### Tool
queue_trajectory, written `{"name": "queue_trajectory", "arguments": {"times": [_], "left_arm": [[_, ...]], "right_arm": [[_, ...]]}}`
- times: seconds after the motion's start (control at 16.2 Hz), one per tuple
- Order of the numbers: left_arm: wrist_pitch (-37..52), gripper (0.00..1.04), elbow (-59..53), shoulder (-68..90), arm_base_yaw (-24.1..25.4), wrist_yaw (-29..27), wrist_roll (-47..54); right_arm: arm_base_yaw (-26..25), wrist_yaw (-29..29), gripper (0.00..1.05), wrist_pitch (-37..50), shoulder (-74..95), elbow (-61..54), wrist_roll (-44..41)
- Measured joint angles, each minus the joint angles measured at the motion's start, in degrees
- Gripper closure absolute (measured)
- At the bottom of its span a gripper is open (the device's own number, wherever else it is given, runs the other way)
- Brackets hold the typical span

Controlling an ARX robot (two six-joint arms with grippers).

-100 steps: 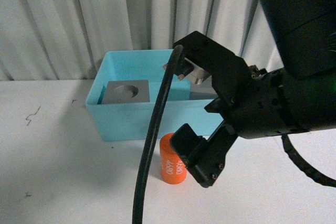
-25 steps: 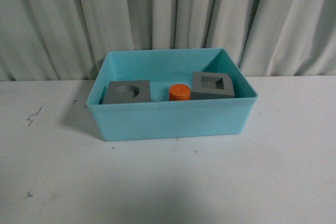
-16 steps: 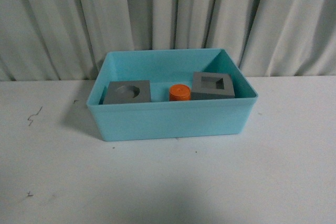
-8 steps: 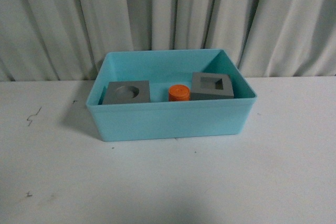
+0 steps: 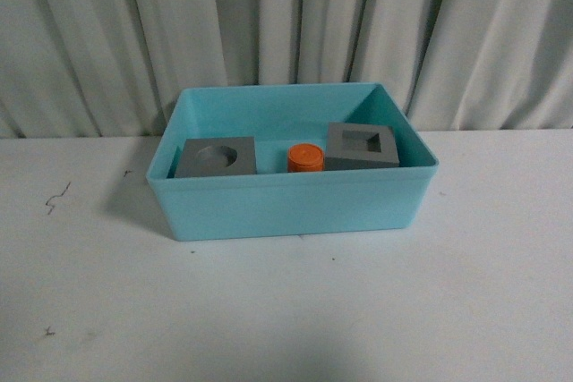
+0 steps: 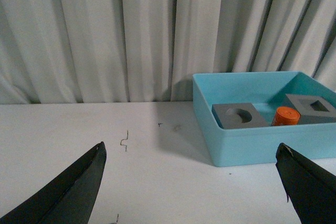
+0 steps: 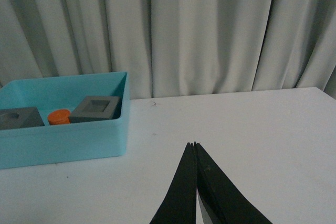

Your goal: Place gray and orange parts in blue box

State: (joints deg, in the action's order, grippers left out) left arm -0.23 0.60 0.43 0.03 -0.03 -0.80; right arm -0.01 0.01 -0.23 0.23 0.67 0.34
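Note:
The blue box point(image 5: 286, 210) stands on the white table in front of the curtain. Inside it sit a gray cube with a round recess point(image 5: 218, 157), an orange cylinder point(image 5: 305, 157) and a gray cube with a rectangular recess point(image 5: 363, 146), side by side. The same box point(image 6: 247, 145) and parts show in the left wrist view, where my left gripper point(image 6: 190, 148) hangs open over bare table, short of the box. In the right wrist view my right gripper point(image 7: 194, 144) is shut with nothing in it, away from the box point(image 7: 63, 140). Neither arm shows in the front view.
A grey-white curtain point(image 5: 286, 33) closes off the back of the table. Small dark marks point(image 5: 55, 197) lie on the white tabletop to the left of the box. Bare table point(image 5: 295, 310) lies in front of the box.
About six seconds ago a black arm hung in front of the box and the orange cylinder stood on the table before it. Now the cylinder is in the box and the arm is gone.

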Motion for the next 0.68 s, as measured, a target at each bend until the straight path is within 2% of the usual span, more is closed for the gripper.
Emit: {"name": "queue_trajectory", "arguments": {"times": [0.12,0.37,0.62,0.68], "left_arm": [[0.0,0.07,0.0,0.0,0.0,0.0,0.0],[0.0,0.07,0.0,0.0,0.0,0.0,0.0],[0.0,0.07,0.0,0.0,0.0,0.0,0.0],[0.0,0.07,0.0,0.0,0.0,0.0,0.0]], "right_arm": [[0.0,0.0,1.01,0.0,0.0,0.0,0.0],[0.0,0.0,0.56,0.0,0.0,0.0,0.0],[0.0,0.0,0.04,0.0,0.0,0.0,0.0],[0.0,0.0,0.08,0.0,0.0,0.0,0.0]]}}
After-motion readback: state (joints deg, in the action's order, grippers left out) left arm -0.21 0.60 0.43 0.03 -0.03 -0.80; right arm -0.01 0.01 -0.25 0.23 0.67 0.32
